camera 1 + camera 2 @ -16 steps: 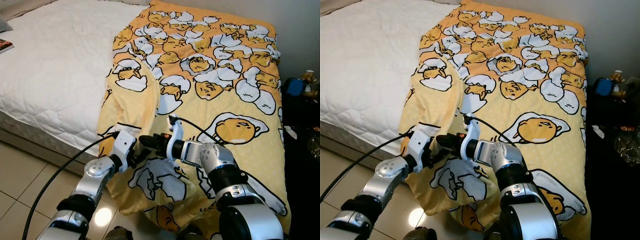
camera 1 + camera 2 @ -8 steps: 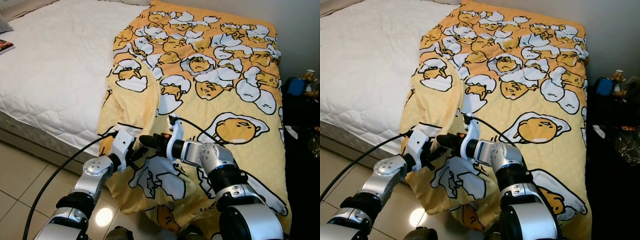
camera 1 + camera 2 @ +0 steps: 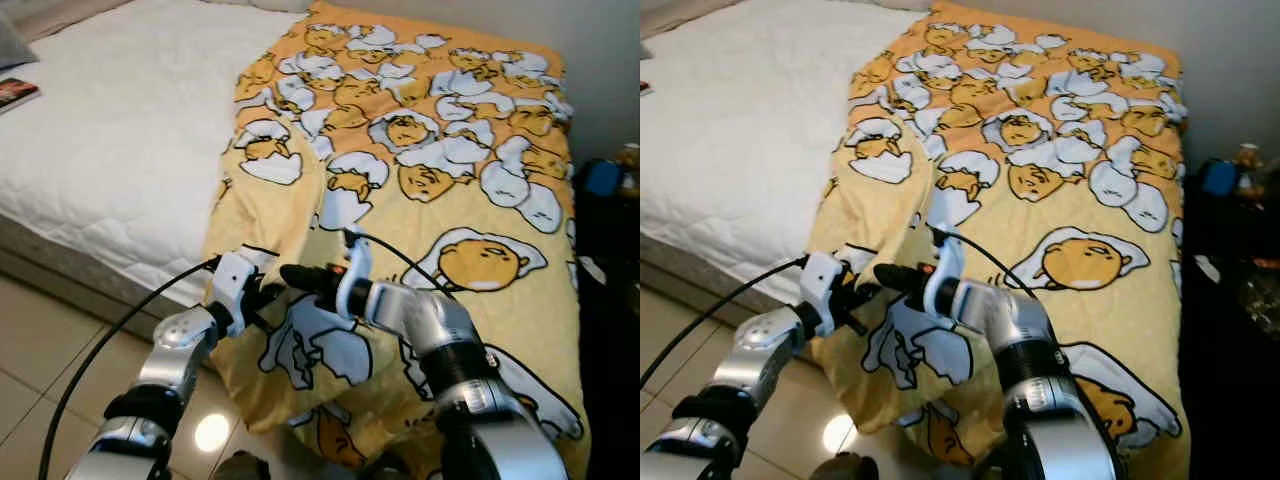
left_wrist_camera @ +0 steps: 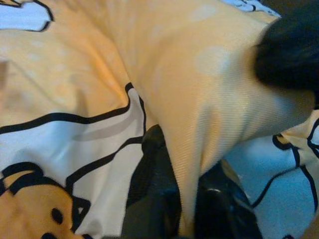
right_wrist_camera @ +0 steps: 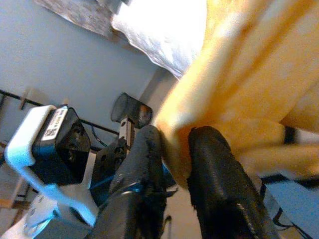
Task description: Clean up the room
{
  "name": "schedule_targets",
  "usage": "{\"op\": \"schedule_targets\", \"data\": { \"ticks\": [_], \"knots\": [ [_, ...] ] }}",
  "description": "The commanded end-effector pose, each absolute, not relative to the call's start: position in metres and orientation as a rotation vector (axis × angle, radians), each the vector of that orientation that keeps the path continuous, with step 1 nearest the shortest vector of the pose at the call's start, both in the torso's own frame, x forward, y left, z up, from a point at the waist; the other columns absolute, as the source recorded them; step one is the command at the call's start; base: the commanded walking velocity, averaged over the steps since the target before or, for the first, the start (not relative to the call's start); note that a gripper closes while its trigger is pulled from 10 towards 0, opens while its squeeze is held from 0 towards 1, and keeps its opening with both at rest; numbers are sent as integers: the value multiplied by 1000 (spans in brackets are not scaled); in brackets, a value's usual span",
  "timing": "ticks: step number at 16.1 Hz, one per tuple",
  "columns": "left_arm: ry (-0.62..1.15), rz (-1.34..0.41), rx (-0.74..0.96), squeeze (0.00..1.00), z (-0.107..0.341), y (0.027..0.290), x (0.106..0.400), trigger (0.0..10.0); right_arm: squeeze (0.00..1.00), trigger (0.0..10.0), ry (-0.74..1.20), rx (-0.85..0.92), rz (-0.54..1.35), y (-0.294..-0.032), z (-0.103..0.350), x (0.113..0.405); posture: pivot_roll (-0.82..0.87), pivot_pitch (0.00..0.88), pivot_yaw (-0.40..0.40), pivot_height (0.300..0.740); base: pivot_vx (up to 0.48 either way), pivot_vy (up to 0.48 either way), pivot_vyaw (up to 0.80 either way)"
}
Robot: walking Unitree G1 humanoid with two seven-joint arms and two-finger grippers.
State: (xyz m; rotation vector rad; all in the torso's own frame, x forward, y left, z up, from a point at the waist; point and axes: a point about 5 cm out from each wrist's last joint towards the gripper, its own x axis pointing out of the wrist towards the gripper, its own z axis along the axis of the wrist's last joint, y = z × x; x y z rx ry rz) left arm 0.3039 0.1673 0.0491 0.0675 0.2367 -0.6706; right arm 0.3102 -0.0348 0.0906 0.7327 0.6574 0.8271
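Low in the frame I have both end effectors at the near edge of the yellow egg-print blanket point(image 3: 430, 170). My left end effector point(image 3: 262, 295) is clamped on a fold of that edge, and my right end effector point(image 3: 298, 277) pinches the same hem just beside it. The blanket stretches to the upper right over the bed point(image 3: 110, 130), whose white mattress lies at upper left.
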Motion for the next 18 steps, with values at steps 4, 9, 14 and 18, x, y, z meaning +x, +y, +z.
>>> {"op": "schedule_targets", "data": {
  "ticks": [4,9,14,18],
  "knots": [
    [188,-667,70,0,61,198,283,0,1000,10000,508,626,862,-66,110,294,-45,0,12,740,0,0,0],
    [190,-548,140,0,84,251,251,0,0,10000,458,279,979,-90,121,267,-28,0,3,740,0,0,0],
    [267,-346,256,0,100,309,228,0,0,10000,418,43,1027,-93,120,260,-16,0,7,740,0,0,0],
    [469,-174,359,0,103,360,199,0,0,10000,426,-42,1044,-92,113,257,-9,0,11,740,0,0,0]
  ]
}}
